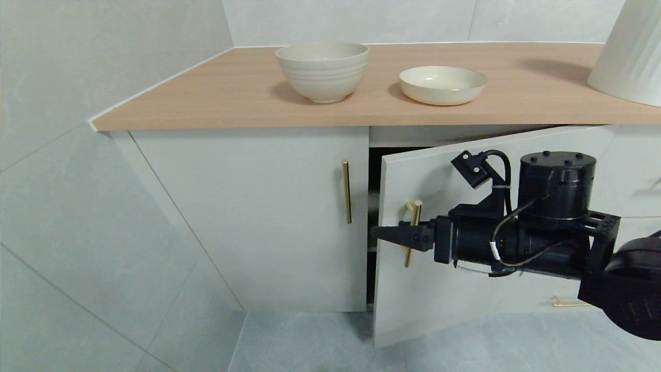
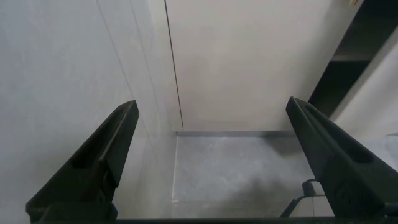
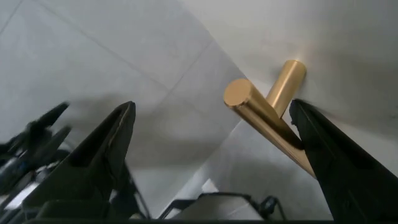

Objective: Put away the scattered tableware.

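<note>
On the wooden countertop (image 1: 232, 98), nothing has yet been put away: a deep ribbed bowl (image 1: 323, 70) stands toward the back left corner, and a shallow cream dish (image 1: 442, 84) sits just beside it, toward the middle and apart from the bowl, both upright and empty. Neither is held. Below the front edge, the right-hand cabinet door (image 1: 413, 299) stands ajar, showing a dark strip of interior (image 1: 373, 170), while the left-hand door (image 1: 248, 217) is shut. The right gripper (image 1: 379, 233) is level with the open door's brass handle (image 3: 261, 112), its fingers spread with the bar between them and close against one finger, not clamped. The left gripper (image 2: 212, 102) hangs low by the wall and floor in front of the cabinet, fingers wide apart and holding nothing. A white ribbed object (image 1: 630, 51) occupies the back right corner. By this showing the job is at its opening stage: the cupboard is only part open, and both pieces remain to be lifted down and stowed inside.
</note>
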`<state>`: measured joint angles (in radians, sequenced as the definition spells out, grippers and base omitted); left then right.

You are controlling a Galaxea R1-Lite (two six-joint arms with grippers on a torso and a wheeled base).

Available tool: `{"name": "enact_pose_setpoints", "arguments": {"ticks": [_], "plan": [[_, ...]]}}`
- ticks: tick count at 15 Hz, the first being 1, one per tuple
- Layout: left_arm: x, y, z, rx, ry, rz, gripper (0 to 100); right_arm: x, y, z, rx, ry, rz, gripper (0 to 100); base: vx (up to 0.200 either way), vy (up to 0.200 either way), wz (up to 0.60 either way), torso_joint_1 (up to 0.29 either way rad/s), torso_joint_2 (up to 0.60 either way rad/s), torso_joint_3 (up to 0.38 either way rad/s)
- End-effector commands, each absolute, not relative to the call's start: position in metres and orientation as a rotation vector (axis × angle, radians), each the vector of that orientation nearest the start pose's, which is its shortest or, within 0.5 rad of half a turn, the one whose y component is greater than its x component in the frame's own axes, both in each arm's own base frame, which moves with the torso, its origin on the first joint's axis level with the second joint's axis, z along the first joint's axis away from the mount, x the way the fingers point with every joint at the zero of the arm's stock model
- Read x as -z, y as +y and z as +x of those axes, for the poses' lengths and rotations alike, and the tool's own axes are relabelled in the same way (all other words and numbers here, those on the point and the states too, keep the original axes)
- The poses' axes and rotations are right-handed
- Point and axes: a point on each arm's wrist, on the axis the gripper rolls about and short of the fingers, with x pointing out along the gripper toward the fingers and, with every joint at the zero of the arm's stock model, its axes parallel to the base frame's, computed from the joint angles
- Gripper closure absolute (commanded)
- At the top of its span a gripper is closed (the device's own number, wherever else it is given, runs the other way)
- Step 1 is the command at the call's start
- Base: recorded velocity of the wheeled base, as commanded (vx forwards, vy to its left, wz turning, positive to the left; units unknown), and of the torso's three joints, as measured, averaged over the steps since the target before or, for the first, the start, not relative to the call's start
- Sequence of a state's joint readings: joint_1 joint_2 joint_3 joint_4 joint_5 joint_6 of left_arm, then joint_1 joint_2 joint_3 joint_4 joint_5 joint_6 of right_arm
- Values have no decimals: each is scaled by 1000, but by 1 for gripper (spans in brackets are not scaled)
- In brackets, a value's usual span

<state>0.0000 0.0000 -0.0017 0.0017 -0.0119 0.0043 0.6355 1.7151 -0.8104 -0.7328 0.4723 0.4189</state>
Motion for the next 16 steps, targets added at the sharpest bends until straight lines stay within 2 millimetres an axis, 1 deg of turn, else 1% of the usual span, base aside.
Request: {"name": "enact_pose_setpoints", "arguments": {"ticks": [1, 2, 4, 6, 9, 12, 13, 15, 16], "plan": [[-76, 0, -23, 12, 2, 5, 0, -195, 181, 227, -1069, 395, 360, 0, 0, 0, 0, 0, 0, 0], [-76, 0, -23, 12, 2, 5, 0, -194, 179, 223, -1084, 403, 360, 0, 0, 0, 0, 0, 0, 0], [-76, 0, -23, 12, 2, 5, 0, -192, 164, 199, -1187, 439, 359, 0, 0, 0, 0, 0, 0, 0], [-76, 0, -23, 9, 2, 5, 0, -191, 154, 185, -1208, 442, 358, 0, 0, 0, 0, 0, 0, 0], [-76, 0, -23, 12, 2, 5, 0, -186, 147, 176, -1206, 456, 358, 0, 0, 0, 0, 0, 0, 0], [-76, 0, -23, 12, 1, 9, 0, -181, 138, 162, -1253, 479, 355, 0, 0, 0, 0, 0, 0, 0], [-76, 0, -23, 12, 1, 9, 0, -173, 135, 158, -1256, 500, 345, 0, 0, 0, 0, 0, 0, 0], [-77, 0, -23, 12, -5, 6, 0, -167, 132, 154, -1264, 477, 317, 0, 0, 0, 0, 0, 0, 0], [-98, -1, -29, 54, -78, -7, 0, -166, 131, 152, -1266, 469, 317, 0, 0, 0, 0, 0, 0, 0]]}}
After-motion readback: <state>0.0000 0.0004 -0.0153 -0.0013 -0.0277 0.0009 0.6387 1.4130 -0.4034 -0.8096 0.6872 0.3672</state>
